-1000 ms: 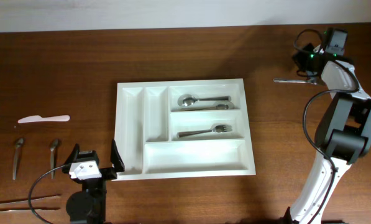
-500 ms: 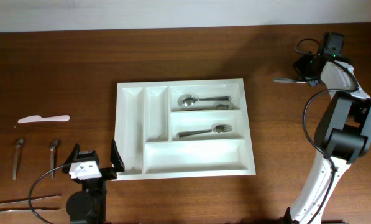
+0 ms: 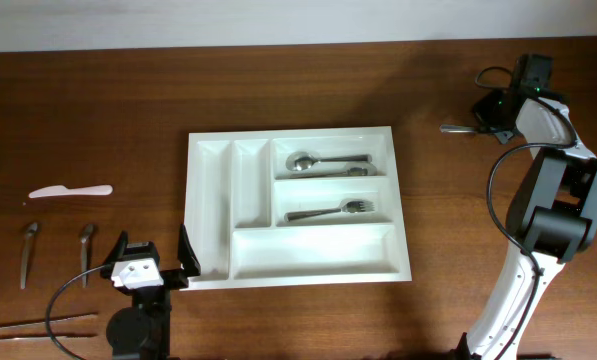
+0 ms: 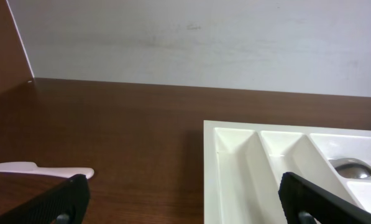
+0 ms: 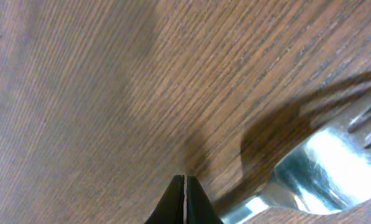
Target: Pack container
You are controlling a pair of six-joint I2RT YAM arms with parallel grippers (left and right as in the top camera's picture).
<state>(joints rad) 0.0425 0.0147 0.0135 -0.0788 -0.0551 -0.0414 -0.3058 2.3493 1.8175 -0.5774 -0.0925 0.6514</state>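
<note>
The container (image 3: 210, 210) is a white tray mid-table, also seen in the left wrist view (image 4: 235, 168). A spoon (image 3: 323, 160) lies in its upper right compartment, and a fork (image 3: 328, 211) in the one below. My left gripper (image 3: 151, 248) stands open at the tray's near left corner; in its own view (image 4: 191, 208) nothing is between the fingers. My right gripper (image 3: 498, 118) is far right at the back, low over the wood. In the right wrist view its tips (image 5: 185, 186) are pressed together with nothing between them, and a metal fork (image 5: 322, 162) lies just beside them.
A white plastic knife (image 3: 70, 191) lies at the left, its tip also in the left wrist view (image 4: 39, 169). Two metal spoons (image 3: 28, 250) (image 3: 86, 243) lie below it. Thin metal sticks (image 3: 38, 325) rest at the near left edge. The right fork's handle (image 3: 463, 129) points toward the tray.
My right wrist has shifted slightly toward the table's near side. The fork beside it has stayed put. The left arm has not moved.
</note>
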